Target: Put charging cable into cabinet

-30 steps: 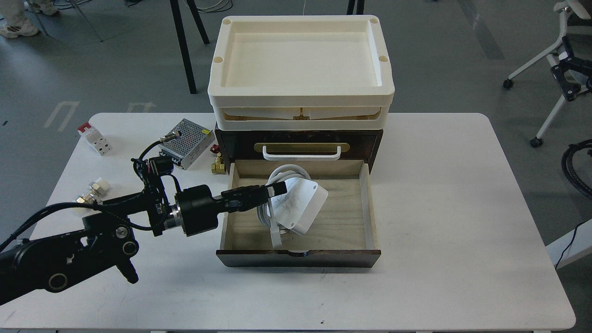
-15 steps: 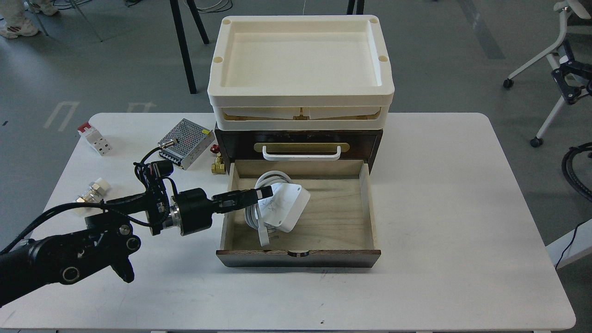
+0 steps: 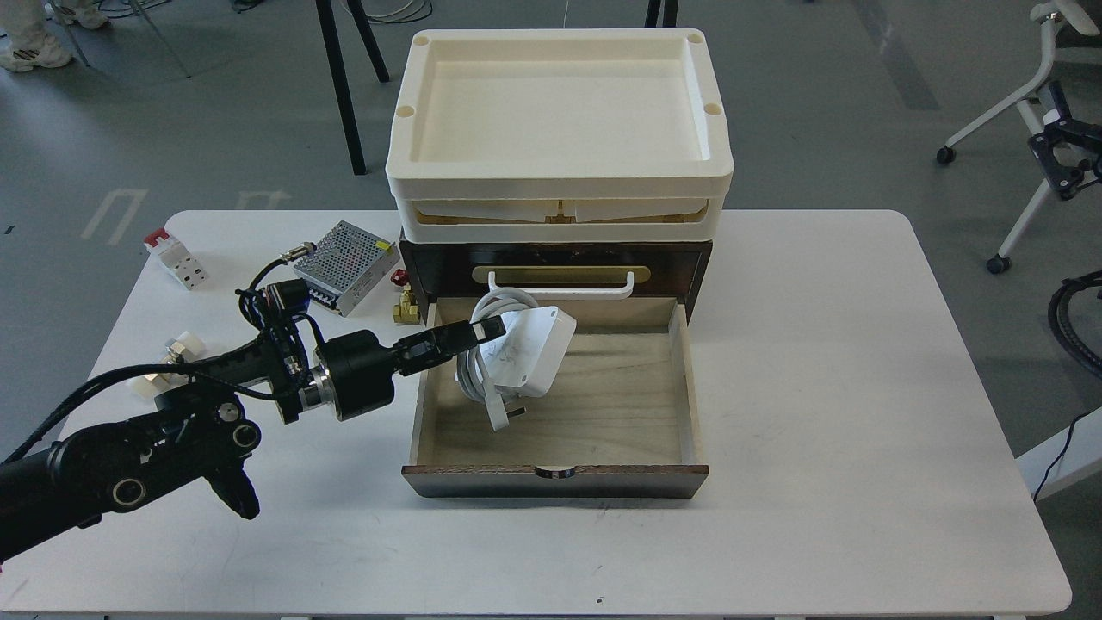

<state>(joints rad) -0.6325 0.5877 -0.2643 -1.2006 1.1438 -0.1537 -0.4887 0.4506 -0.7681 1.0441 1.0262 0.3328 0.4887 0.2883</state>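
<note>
The cabinet is a dark brown drawer chest in the middle of the table. Its lower drawer is pulled out, showing a pale wood floor. The upper drawer has a white handle on a brass plate. My left gripper reaches in from the left over the drawer's back left part. It is shut on the charging cable, a scuffed white adapter plate with a coiled white cord. The cable is tilted, with its plug end hanging down towards the drawer floor. My right gripper is out of view.
A cream tray stack sits on top of the cabinet. Left of the cabinet lie a silver perforated power supply box, a brass valve, a red-and-white block and a small white-brass fitting. The white table extends to the right.
My left gripper has drawn back to the left and towards the drawer's back, carrying the cable with it. The cable has moved from the drawer's middle to its back left.
</note>
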